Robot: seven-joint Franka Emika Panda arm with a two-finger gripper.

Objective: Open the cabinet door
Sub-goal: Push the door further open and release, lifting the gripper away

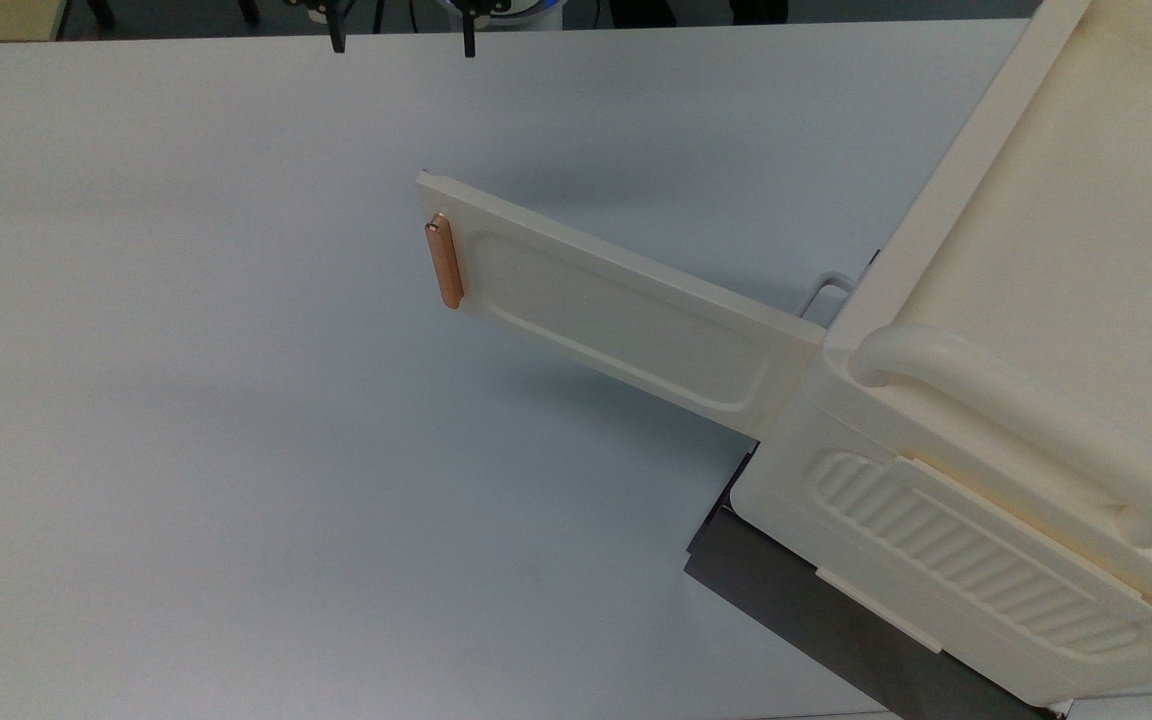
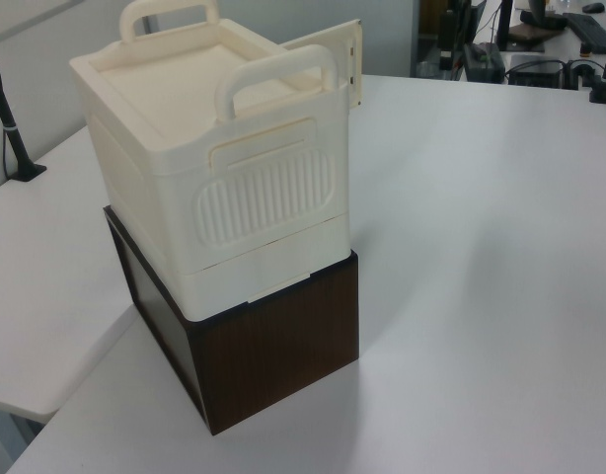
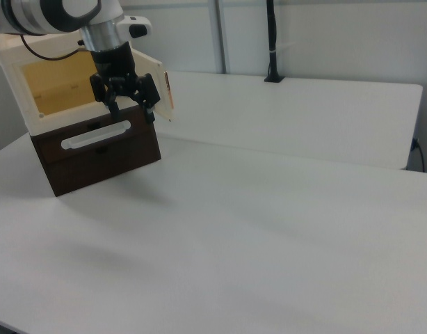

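Observation:
The cabinet door (image 1: 626, 320) stands swung wide open from the cream cabinet (image 1: 1036, 300), reaching toward the top view's left. Its copper-orange bar handle (image 1: 447, 262) sits near the free edge. My gripper (image 1: 402, 42) is open and holds nothing; its two fingertips poke in at the top view's upper edge, well beyond the door's free end. In the right view the gripper (image 3: 132, 111) hangs in front of the open door (image 3: 158, 80), and the cabinet's yellowish inside (image 3: 60, 83) is exposed.
The cabinet rests on a dark brown box (image 1: 836, 620) with a white bar handle (image 3: 95, 136) on its front. A thin white wire loop (image 1: 826, 290) shows behind the door's hinge end. The white table (image 1: 236, 450) stretches wide toward the top view's left.

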